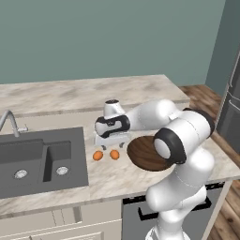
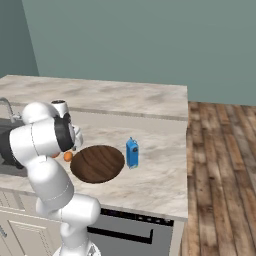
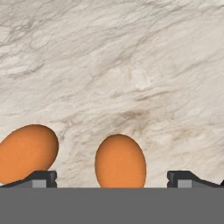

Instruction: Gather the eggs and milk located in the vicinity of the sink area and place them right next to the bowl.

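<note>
pale marble-patterned countertop (image 1: pixel 117 178): seen running from the sink side to the far edge by the wooden floor, bearing every item listed below; dark grey rectangular double-basin sink (image 1: pixel 42 161): set into the countertop at the left of the left base view, two round drains visible, a curved silver faucet (image 1: pixel 9 121) mounted at its back edge; white robot arm with dark joints (image 1: pixel 180 140): bent forward over the countertop, its hand held low above the marble between sink and bowl; wide shallow dark brown wooden bowl (image 2: pixel 97 163): placed on the countertop to the right of the sink, partly covered by the arm in the left base view, shown whole in the right base view; two-finger gripper (image 1: pixel 112 142): pointed down over the eggs, jaws spread wide, nothing held between them; in the hand view the two dark fingertips (image 3: pixel 41 178) are seen far apart at the bottom edge, one egg between them, untouched; small blue gable-topped milk carton with pale label (image 2: pixel 132 153): stood upright just beside the bowl on the side away from the sink; two small orange-brown oval eggs: laid on the marble between sink and bowl, near each other but apart; one egg (image 1: pixel 114 154) nearer the bowl, the other egg (image 1: pixel 97 155) nearer the sink
</note>
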You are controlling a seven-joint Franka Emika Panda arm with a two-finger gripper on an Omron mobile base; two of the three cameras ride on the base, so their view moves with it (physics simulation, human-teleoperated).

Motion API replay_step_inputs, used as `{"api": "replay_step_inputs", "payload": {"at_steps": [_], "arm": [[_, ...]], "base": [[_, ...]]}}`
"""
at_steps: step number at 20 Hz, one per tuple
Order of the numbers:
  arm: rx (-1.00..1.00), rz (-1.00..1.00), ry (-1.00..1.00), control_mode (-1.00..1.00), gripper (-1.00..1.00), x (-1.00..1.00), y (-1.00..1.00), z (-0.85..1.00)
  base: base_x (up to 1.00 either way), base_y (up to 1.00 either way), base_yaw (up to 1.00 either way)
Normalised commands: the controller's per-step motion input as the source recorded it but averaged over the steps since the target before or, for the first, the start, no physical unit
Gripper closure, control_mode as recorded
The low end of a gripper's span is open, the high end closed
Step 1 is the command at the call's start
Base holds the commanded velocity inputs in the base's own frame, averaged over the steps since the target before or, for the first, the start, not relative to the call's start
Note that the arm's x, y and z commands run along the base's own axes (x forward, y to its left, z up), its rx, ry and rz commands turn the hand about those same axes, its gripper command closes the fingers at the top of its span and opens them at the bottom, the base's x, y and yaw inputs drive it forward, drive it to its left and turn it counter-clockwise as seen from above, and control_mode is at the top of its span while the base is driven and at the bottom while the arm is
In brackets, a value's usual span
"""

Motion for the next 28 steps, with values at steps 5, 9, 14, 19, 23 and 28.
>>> {"api": "replay_step_inputs", "payload": {"at_steps": [5,9,14,19,23,28], "arm": [[0.00,-0.02,0.00,-1.00,-1.00,-0.21,0.00,0.00],[0.00,-0.04,0.00,-1.00,-1.00,-0.19,0.00,-0.02],[0.00,-0.05,0.00,-1.00,-1.00,-0.05,0.00,-0.13],[0.00,-0.05,-0.01,-1.00,-1.00,0.00,-0.01,-0.06],[0.00,-0.05,0.00,-1.00,-1.00,0.00,0.00,-0.03],[0.00,-0.06,0.00,-1.00,-1.00,0.00,0.00,-0.12]], "base": [[0.00,0.00,0.00],[0.00,0.00,0.00],[0.00,0.00,0.00],[0.00,0.00,0.00],[0.00,0.00,0.00],[0.00,0.00,0.00]]}}
